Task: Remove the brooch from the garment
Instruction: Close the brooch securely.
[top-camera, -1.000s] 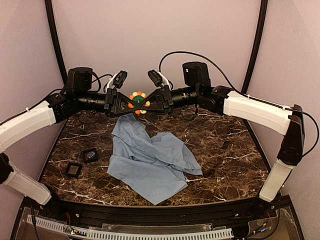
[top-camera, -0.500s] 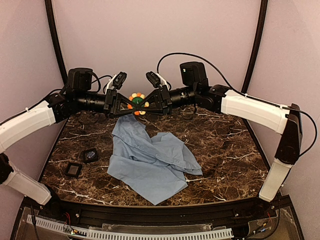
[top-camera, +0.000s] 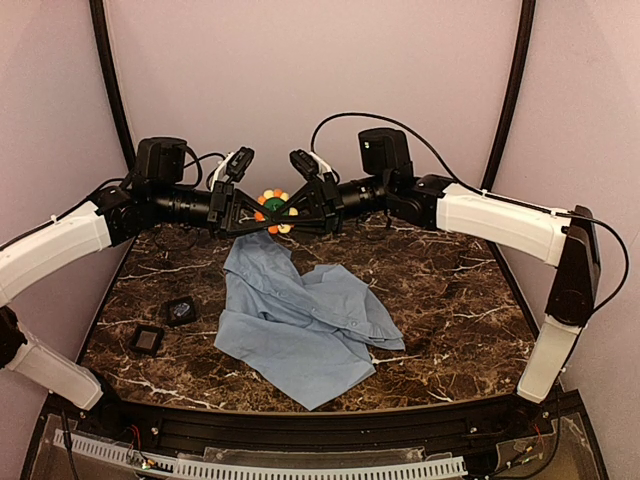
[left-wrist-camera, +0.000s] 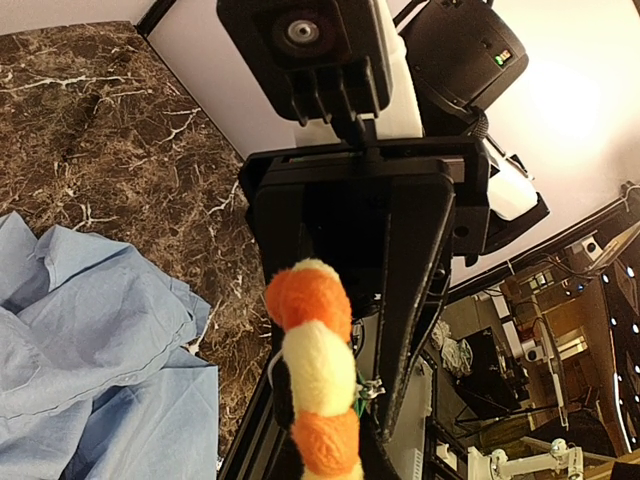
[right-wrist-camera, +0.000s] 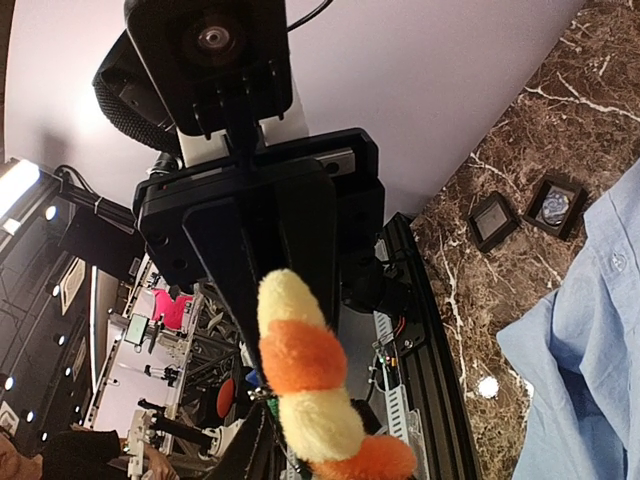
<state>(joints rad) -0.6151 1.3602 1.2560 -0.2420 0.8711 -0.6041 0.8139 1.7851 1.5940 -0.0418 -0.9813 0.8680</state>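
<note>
Shirt, light blue, lies crumpled at desk centre. Its 12 o'clock corner lies flat on the desk, below the brooch.

Brooch is aloft at 12 o'clock, clear of the desk, between the two arms' tips. Left end effector: fingers together, apparently clamped on the brooch from 9 o'clock. Right end effector: meets it from 3 o'clock; cannot tell whether it grips or sits slack. Pin and cloth appear separate.

Judgement: brooch already off the shirt, late in the task. The next move calls for a firm hold on the brooch, keeping it clear of the fabric.

Desk: dark brown marble pattern with white veins. Black rail along the 6 o'clock edge. Two black square pads at 8 o'clock. Plain pale lilac wall beyond 12 o'clock.
</note>
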